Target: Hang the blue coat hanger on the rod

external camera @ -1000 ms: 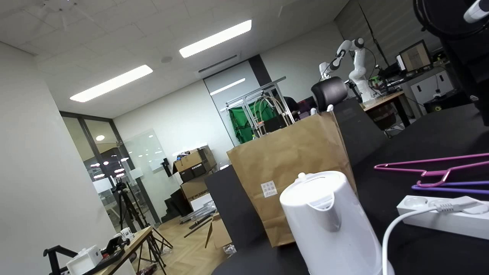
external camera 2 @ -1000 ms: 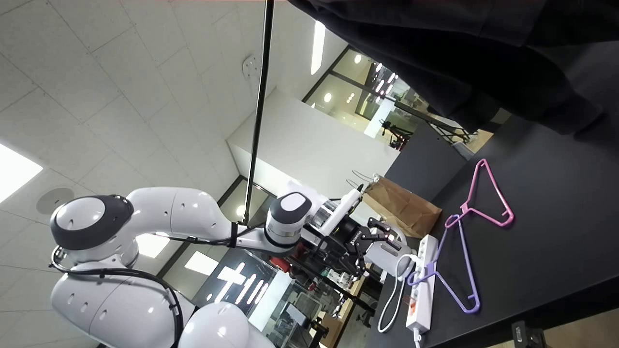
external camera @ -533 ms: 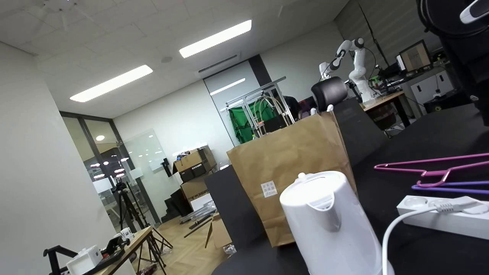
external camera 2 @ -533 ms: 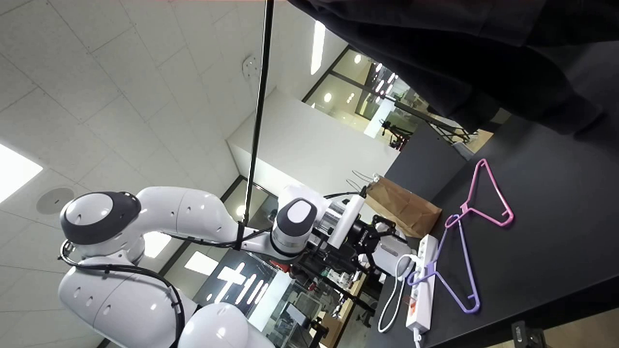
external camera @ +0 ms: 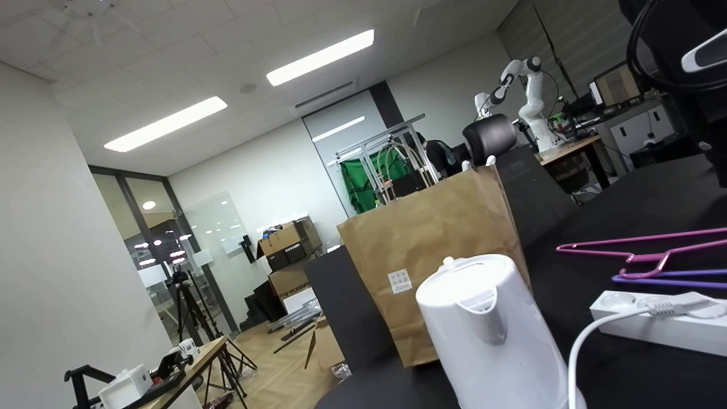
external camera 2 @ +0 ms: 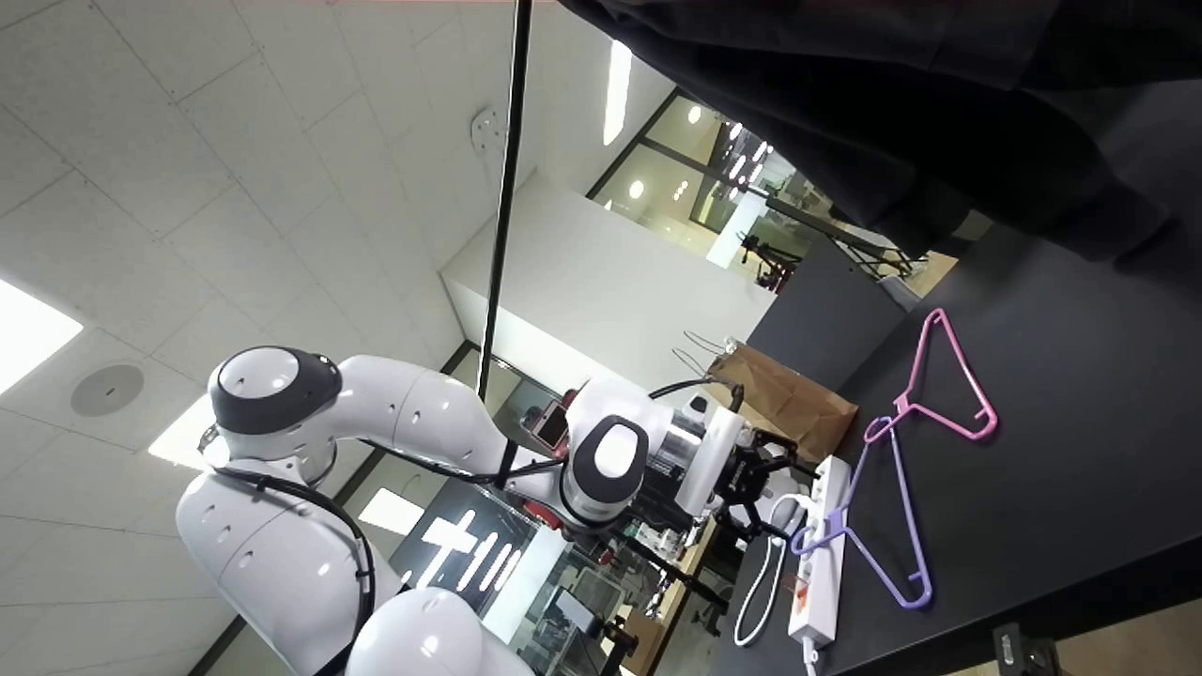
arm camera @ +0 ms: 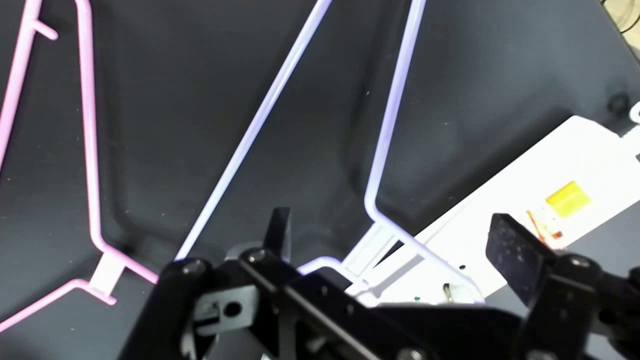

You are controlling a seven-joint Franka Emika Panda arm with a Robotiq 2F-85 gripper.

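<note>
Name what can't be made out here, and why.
Blue hanger: wrist view; cut off by top edge, hook partly behind the hand.
Pink hanger: wrist view; cut off by left and top edges.
Kettle: in an exterior view, base cut off by bottom edge.
Monitor: in an exterior view, too small to read.

Blk tbl (external camera 2: 1061, 451) | pink hngr (arm camera: 89, 130) | blue hngr (arm camera: 255, 126), hook end over pwr strip (external camera 2: 823, 587) | cord (external camera: 572, 369) | kettle (external camera: 494, 341) | ppr bag (external camera: 431, 244)

Bare table (arm camera: 315, 125) leaves finger room inside the blue hanger (arm camera: 388, 125). The strip (arm camera: 520, 185) lies under its neck, the pink hanger (arm camera: 90, 150) crosses one corner, and kettle (external camera: 494, 329) and bag (external camera: 437, 227) stand near the strip's end.
</note>
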